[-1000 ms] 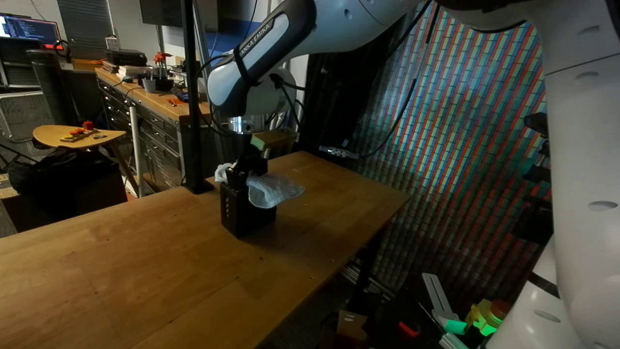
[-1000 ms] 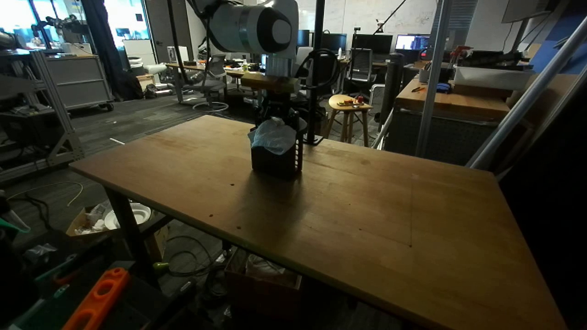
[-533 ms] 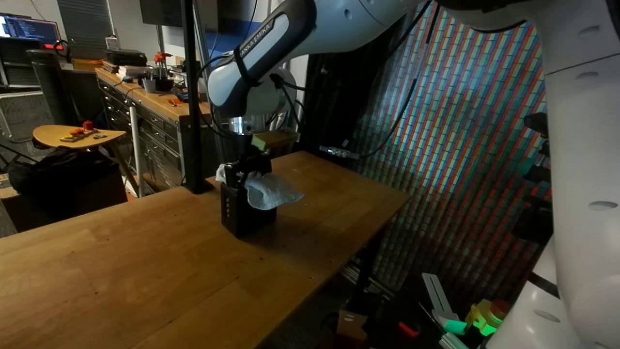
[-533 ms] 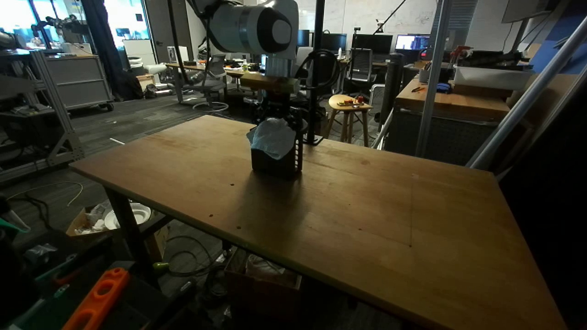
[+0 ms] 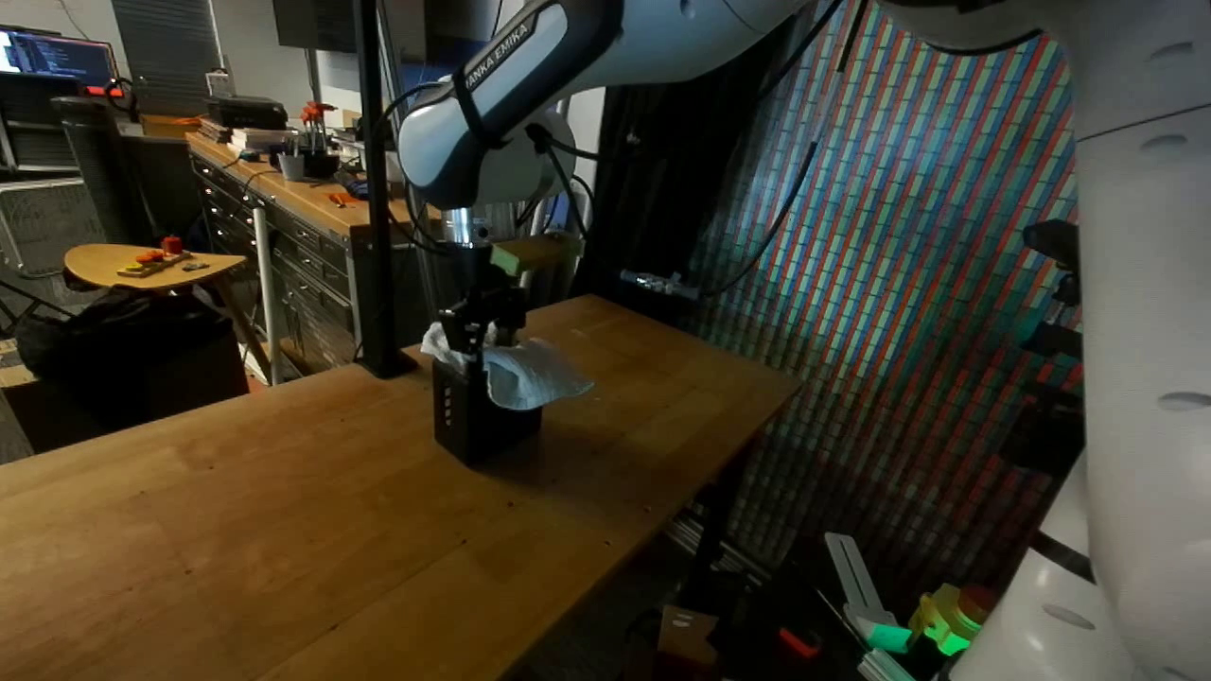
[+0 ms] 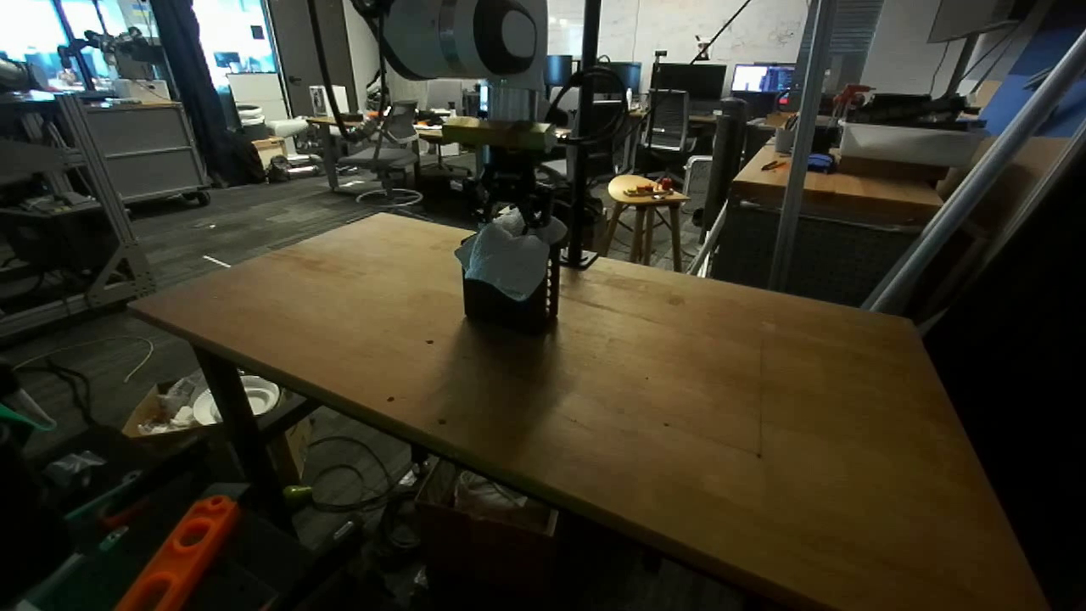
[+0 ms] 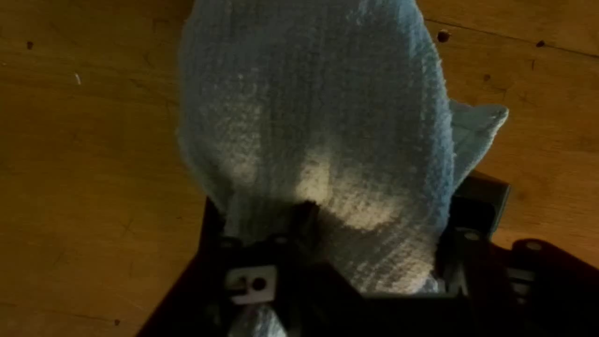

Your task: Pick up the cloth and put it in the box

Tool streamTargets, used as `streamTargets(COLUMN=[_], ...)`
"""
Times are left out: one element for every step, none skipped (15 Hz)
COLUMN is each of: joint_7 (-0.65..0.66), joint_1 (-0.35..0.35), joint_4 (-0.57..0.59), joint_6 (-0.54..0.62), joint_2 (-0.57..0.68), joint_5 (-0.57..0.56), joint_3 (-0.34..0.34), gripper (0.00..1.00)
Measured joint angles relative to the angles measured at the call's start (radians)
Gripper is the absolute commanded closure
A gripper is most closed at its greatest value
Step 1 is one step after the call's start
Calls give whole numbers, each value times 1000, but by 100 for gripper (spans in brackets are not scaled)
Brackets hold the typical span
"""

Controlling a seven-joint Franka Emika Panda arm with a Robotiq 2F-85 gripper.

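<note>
The pale blue-grey cloth [image 5: 535, 376] lies across the top of the small black box [image 5: 484, 424] and hangs over one side of it. Part of it bulges up above the rim on the opposite side. In an exterior view the cloth [image 6: 507, 263] drapes down the face of the box [image 6: 507, 310]. My gripper [image 5: 489, 340] is just above the box with its fingers spread apart. In the wrist view the gripper [image 7: 374, 243] is open, with cloth [image 7: 318, 103] showing between the fingers. The box's interior is mostly hidden; one box corner [image 7: 482, 199] shows.
The box stands on a wooden table [image 5: 312, 530] near its far edge. A black upright post [image 5: 374, 236] stands close by at that edge. A stool [image 5: 151, 265] and a workbench [image 5: 284, 189] are beyond the table.
My gripper has risen from the box rim and its fingers have come apart, showing cloth between them. The cloth remains draped on the box and hangs slightly lower on its side.
</note>
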Motion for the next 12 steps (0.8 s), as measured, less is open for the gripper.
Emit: streamTargets(joint_7=[0, 0, 0, 0, 0, 0, 0, 0, 0, 0, 0, 0], joint_1=[3, 7, 10, 14, 18, 22, 25, 28, 31, 32, 34, 35], joint_4=[9, 19, 28, 37, 45, 52, 58, 64, 68, 70, 72, 72], joint_6=[-15, -31, -46, -61, -74, -84, -93, -101, -105, -108, -110, -111], joint_2=[-7, -14, -20, -26, -32, -38, -43, -47, -51, -55, -60, -64], joint_5=[-12, -23, -35, -45, -55, -61, -69, -75, -79, -81, -85, -88], joint_3=[0, 0, 0, 0, 0, 0, 0, 0, 0, 0, 0, 0], gripper=[52, 40, 39, 25, 18, 12, 9, 15, 40, 40, 45, 55])
